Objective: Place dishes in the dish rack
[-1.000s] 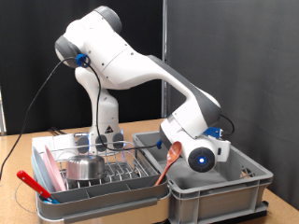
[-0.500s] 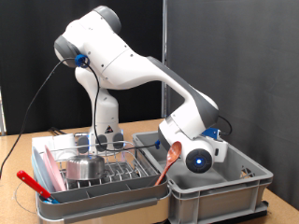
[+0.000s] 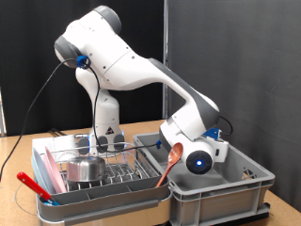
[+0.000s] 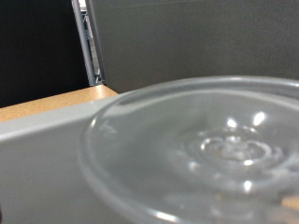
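Note:
The dish rack [image 3: 118,185], a low pale tray with wire prongs, stands at the exterior view's left. The steel bowl [image 3: 85,169] sits in it, and the pink plate [image 3: 44,172] stands on edge at its left end. My gripper's hand [image 3: 198,160] reaches down into the grey crate [image 3: 230,198] at the right, and its fingers are hidden behind the hand itself. The wrist view is filled by a clear glass dish [image 4: 215,140] very close below the hand, inside the crate. No fingers show there.
An orange-brown utensil [image 3: 170,162] stands in the rack's utensil holder next to the hand. A red-handled tool [image 3: 33,185] lies at the rack's left. The crate wall [image 4: 47,135] and the wooden table [image 4: 47,103] show in the wrist view.
The hand has shifted slightly to the exterior view's left inside the crate. Nothing else has moved.

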Controlling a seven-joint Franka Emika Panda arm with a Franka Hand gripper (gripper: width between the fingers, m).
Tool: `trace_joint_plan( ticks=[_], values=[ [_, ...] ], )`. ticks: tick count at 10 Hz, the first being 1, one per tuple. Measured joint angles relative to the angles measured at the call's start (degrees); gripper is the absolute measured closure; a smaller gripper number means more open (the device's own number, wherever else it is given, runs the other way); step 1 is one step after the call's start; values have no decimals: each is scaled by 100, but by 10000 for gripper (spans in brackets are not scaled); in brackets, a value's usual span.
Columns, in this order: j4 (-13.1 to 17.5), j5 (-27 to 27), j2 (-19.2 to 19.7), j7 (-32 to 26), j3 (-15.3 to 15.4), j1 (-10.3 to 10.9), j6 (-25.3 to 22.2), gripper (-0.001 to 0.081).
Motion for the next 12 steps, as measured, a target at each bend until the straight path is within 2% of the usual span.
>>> trace_joint_plan(
  ticks=[10,11,12],
  values=[
    [-68,0,1,9,-4,1,-153,-3],
    [-68,0,1,13,-5,2,-153,12],
    [-68,0,1,16,-6,2,-152,147]
  ],
)
